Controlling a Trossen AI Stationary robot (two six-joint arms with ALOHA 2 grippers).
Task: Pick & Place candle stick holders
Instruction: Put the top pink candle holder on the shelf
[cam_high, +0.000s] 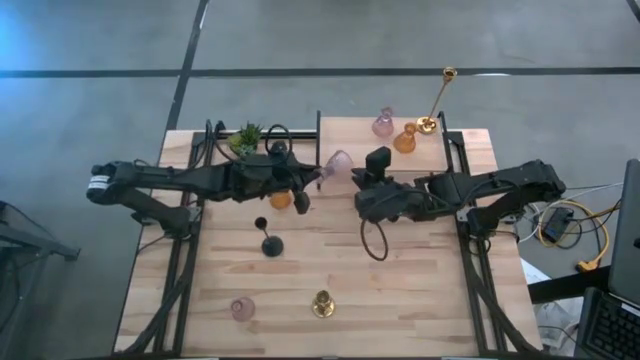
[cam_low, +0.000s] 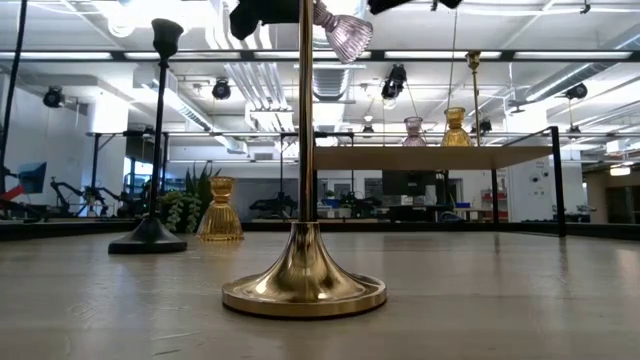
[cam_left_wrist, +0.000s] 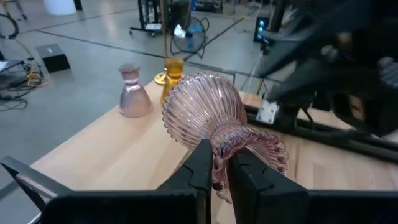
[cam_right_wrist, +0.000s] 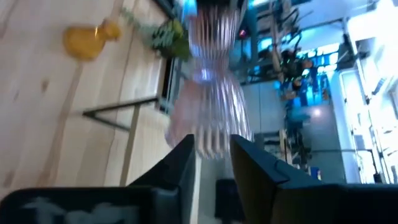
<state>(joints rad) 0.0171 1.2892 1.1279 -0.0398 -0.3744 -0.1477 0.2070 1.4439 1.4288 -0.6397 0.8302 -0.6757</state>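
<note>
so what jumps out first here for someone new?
The pink ribbed glass holder held in the air mid-table, pinched at its rim by the left gripper, with the right gripper right up against it. Next, the tall gold holder filling the low view's foreground, at the table's near edge. A second gold holder, an amber one and a pink one cluster at the far right corner.

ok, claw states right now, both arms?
Left claw: closed on the pink glass holder, held in the air.
Right claw: open, at the same holder, not gripping.

Two dark jointed arms, black cable loops, white wrist band
</note>
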